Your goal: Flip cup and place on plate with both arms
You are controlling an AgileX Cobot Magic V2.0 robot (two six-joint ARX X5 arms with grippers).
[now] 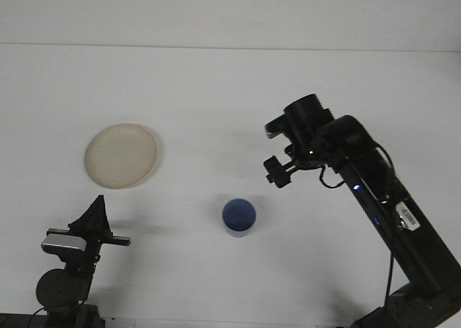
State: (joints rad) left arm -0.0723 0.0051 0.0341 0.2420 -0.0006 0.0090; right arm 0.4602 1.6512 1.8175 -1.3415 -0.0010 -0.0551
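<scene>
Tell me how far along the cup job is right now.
Done: the blue cup stands upright, mouth up, alone on the table, so the flip looks complete. In hand: nothing; the right gripper is clear of the cup, up and to its right, and the left gripper is parked. Left: moving the cup onto the plate, which is bare.

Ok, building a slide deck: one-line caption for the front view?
Blue cup stands upright, mouth up, on the white table; right gripper is clear of it, plate empty.

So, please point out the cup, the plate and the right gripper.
cup (238, 215), front view, inside of the open mouth.
plate (121, 155), front view, bare middle.
right gripper (276, 172), front view, between its fingertips.
</scene>
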